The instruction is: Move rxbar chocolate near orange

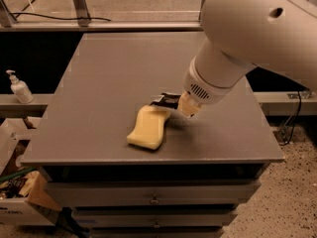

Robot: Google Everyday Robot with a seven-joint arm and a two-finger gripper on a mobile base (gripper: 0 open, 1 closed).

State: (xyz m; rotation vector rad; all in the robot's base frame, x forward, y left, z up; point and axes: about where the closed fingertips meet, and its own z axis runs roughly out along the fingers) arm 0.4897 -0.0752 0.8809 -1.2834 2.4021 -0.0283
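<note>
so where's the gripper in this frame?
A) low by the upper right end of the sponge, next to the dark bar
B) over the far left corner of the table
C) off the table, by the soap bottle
A: the gripper sits low over the table at the upper right end of the sponge, with the rxbar chocolate showing just left of it.

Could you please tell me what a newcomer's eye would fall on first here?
A bulky white robot arm fills the upper right, its gripper down at the grey table top near the middle. Just left of it lies a pale yellow wavy sponge, and a small flat black wrapped rxbar chocolate peeks out between the sponge's far end and the gripper.
</note>
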